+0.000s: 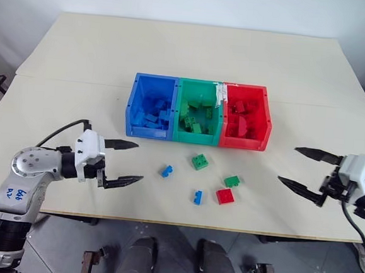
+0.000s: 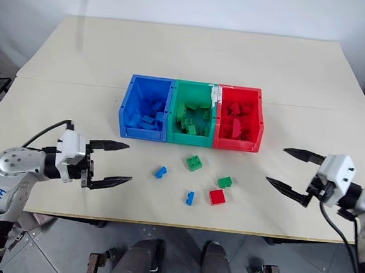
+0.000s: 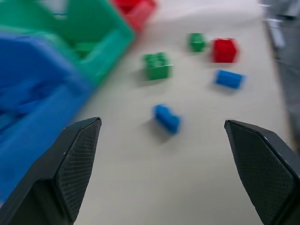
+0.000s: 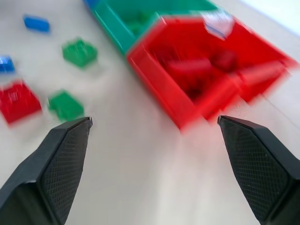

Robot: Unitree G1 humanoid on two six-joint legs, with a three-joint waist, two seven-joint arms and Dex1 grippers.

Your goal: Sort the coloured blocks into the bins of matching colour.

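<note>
Five loose blocks lying on counter before bins; both tools, left and right, gaping wide, empty, risking nudging crowded neighbours when grasping.

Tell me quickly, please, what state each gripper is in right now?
Left gripper: open, holding nothing, above the table.
Right gripper: open, holding nothing, above the table.

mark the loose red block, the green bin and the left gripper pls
red block [image 1: 225, 196]: left eye view, on its studded top face.
green bin [image 1: 198, 138]: left eye view, on its front wall.
left gripper [image 1: 132, 163]: left eye view, midway between its open fingertips.
</note>
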